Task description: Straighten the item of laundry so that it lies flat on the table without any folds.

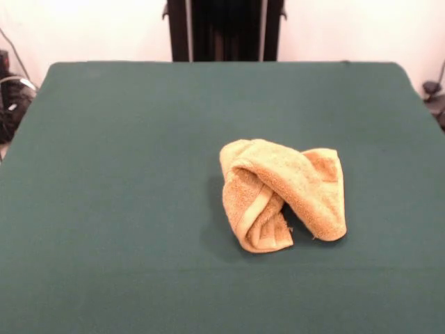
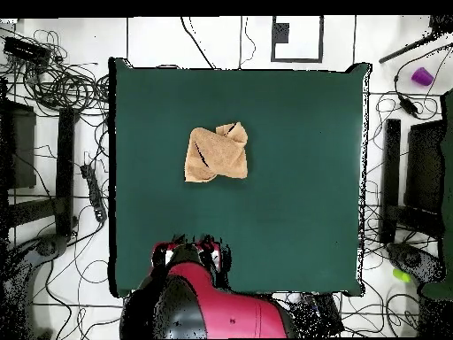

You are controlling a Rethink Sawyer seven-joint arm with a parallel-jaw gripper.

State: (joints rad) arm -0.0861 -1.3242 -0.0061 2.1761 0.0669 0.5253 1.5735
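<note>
From overhead I see my arm [image 2: 208, 305] as a bulky, rounded shell in glossy red with black sections and a grey sheen on its dome. Small white patches sit on its black front end. In the front view, the pedestal [image 1: 224, 29] shows as black upright columns with pale strips between them.
</note>
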